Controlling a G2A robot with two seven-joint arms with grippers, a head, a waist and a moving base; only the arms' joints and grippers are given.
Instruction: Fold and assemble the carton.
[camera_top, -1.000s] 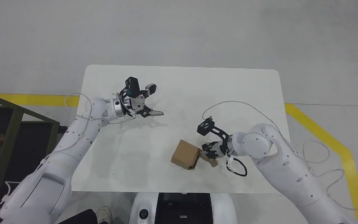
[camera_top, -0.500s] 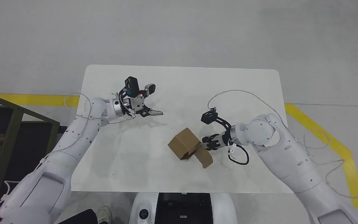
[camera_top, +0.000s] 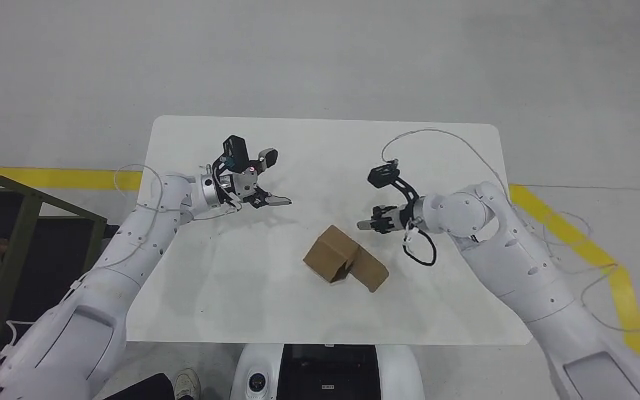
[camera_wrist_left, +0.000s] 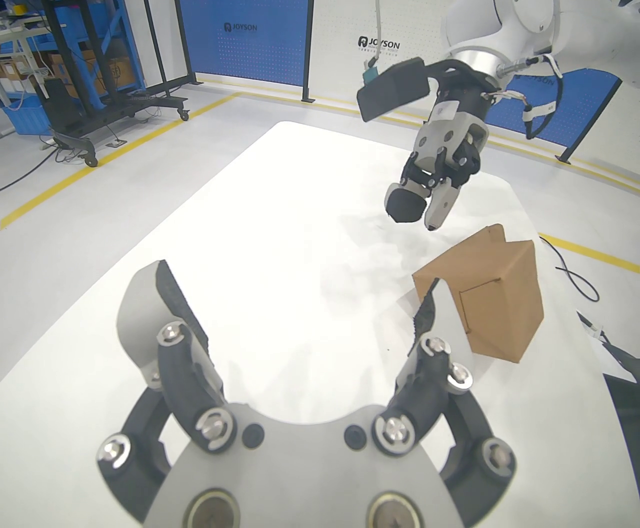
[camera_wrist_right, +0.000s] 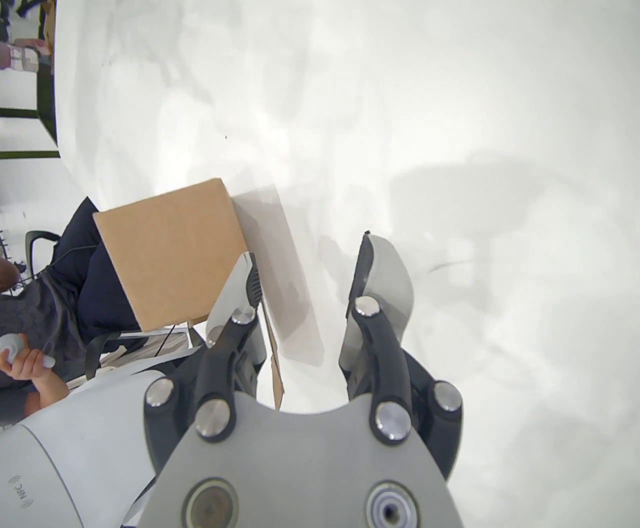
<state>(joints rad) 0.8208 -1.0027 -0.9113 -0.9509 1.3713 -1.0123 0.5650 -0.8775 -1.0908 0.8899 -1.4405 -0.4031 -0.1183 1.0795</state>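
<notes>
Right gripper (camera_top: 378, 222) hangs just beside the carton (camera_top: 345, 258), jaws apart and empty. That carton sits near the front edge of the table (camera_top: 450, 150), partly squared up, with one flap splayed out. Left gripper (camera_top: 278, 180), wide open, hangs well apart. Flap closing looks to be the step in hand; next, steady the body and fold that flap in.

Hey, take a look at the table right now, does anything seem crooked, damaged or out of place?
The carton sits askew to the table edges, near the front edge, with one flap sticking out open at its side, unfolded. The left pincer and right pincer are open, clear of it.
</notes>
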